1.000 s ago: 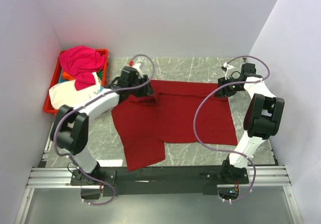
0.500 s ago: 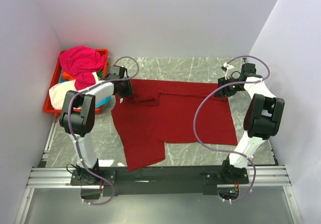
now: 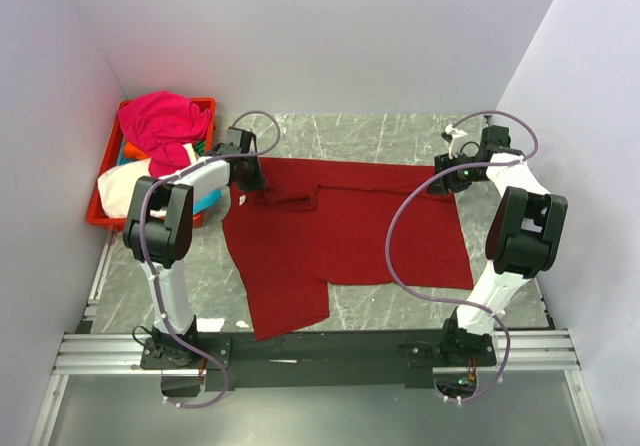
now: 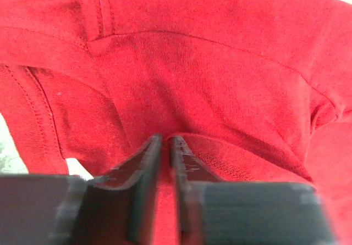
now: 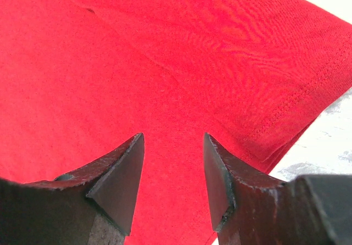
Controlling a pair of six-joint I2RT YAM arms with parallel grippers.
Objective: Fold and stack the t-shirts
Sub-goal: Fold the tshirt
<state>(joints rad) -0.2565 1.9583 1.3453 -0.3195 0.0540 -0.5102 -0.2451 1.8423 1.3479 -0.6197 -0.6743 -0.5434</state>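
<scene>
The dark red t-shirt [image 3: 345,231] lies spread flat on the marble table, its lower left part hanging toward the near edge. My left gripper [image 3: 250,178] is at its far left corner by the sleeve. In the left wrist view the jaws [image 4: 165,140] stand almost together with a raised fold of the red cloth [image 4: 209,74] pinched between them. My right gripper [image 3: 445,181] is at the shirt's far right corner. It hangs open [image 5: 173,138] just over flat red cloth [image 5: 137,53] near a hemmed edge, holding nothing.
A red crate [image 3: 95,216] stands at the far left against the wall. It holds a magenta shirt [image 3: 160,121] on top, a cream-white one [image 3: 135,186] spilling over the front, and bits of cyan [image 3: 205,201] and orange [image 3: 135,151]. Walls close in on both sides.
My left gripper swung left from the collar area to the shirt's far left corner and its jaws closed onto a fold of cloth. The right arm has not moved.
</scene>
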